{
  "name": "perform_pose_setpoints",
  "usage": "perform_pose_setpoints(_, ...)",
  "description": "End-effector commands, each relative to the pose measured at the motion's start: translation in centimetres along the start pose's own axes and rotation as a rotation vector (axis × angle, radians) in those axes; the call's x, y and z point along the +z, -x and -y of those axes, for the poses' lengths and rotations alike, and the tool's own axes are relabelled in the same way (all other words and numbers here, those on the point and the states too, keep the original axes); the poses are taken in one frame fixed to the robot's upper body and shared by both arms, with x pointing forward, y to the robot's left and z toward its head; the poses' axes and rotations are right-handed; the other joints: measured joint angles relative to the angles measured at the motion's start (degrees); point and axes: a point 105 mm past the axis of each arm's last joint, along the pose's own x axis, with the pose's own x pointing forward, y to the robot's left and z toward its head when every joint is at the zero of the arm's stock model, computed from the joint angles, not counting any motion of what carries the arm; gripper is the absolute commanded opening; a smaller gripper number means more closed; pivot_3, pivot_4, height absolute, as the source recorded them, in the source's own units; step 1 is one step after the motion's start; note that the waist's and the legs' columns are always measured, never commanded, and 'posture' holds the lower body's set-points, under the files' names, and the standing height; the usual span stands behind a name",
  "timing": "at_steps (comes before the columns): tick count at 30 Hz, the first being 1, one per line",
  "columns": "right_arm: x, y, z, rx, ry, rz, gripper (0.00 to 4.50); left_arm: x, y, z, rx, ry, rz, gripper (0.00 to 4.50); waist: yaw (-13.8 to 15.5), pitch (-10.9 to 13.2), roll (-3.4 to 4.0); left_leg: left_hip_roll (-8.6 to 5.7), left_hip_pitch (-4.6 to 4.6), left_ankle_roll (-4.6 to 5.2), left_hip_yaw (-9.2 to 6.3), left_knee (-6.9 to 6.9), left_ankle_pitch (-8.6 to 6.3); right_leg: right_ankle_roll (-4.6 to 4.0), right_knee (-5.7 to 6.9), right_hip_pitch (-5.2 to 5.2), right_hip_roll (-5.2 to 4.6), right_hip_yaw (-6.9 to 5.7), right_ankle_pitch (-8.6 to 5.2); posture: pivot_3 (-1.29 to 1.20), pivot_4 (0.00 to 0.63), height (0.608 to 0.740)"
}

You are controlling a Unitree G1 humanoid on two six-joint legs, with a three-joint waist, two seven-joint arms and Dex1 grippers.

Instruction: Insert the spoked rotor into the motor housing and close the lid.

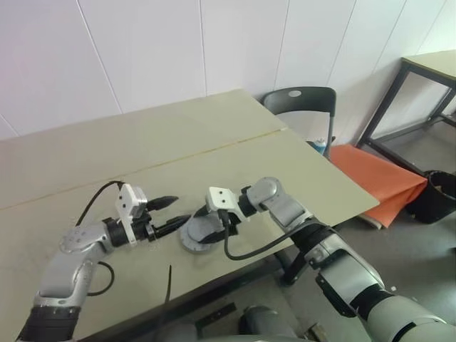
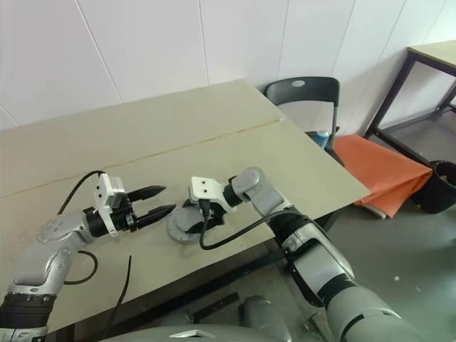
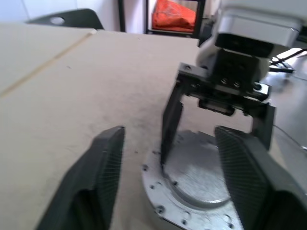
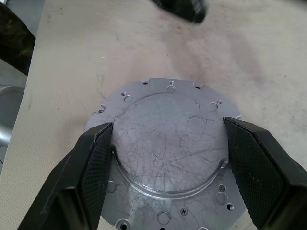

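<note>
The motor housing [image 1: 194, 241] is a squat silver-grey puck near the table's [image 1: 142, 142] front edge. Its scratched lid [image 4: 168, 139] faces up, with a raised round centre and a ring of screw holes; the inside is hidden. The spoked rotor is hidden or out of view. My right gripper [image 4: 168, 134] reaches in from the right, and its fingers [image 4: 98, 158] press either side of the lid's raised centre. My left gripper [image 1: 171, 212] hovers just left of the housing, pointing at it, open with nothing between its fingers [image 3: 108, 163].
A dark chair [image 1: 299, 107] stands past the table's right corner. An orange mat [image 1: 374, 174], a black bin [image 1: 438, 192] and another table [image 1: 427, 68] are further right. Black cables [image 1: 100, 196] loop off both wrists over the tabletop.
</note>
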Motion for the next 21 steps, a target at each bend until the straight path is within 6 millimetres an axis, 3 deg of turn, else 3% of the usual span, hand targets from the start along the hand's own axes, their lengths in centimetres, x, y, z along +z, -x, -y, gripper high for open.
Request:
perform_pose_setpoints(1,-2.8,1.1,0.6,-0.063,-0.042,-0.135,3.23,0.6,-0.2,0.6,-0.095,0.001,-0.019,2.04,-0.01,0.0,0.0,0.0,0.0,0.0,0.0,0.0,0.0,0.0,0.0,0.0,0.0,0.0,0.0,0.0,0.0,0.74)
perform_pose_setpoints(7,-2.7,1.0,0.6,-0.066,-0.042,-0.129,3.23,-0.2,-0.6,0.7,-0.136,0.006,-0.058,0.02,-0.03,0.01,0.01,0.0,0.02,0.0,0.01,0.01,0.0,-0.01,-0.01,0.01,-0.01,0.01,-0.01,0.0,0.0,0.74)
perform_pose_setpoints(16,-2.6,0.9,0.6,-0.067,-0.043,-0.126,3.23,-0.7,-3.1,1.1,-0.197,-0.056,-0.094,0.02,-0.01,0.01,0.01,-0.01,0.0,0.0,0.01,0.01,0.0,0.0,0.0,0.0,0.0,0.02,0.0,0.0,0.0,0.74)
perform_pose_setpoints(21,-2.3,0.9,0.8,-0.079,-0.046,-0.114,3.23,-2.1,-3.7,1.2,-0.226,-0.095,-0.186,0.02,-0.05,0.03,0.04,-0.01,0.0,0.0,0.01,0.01,0.0,0.0,0.0,0.0,0.0,0.02,0.0,0.0,0.0,0.74)
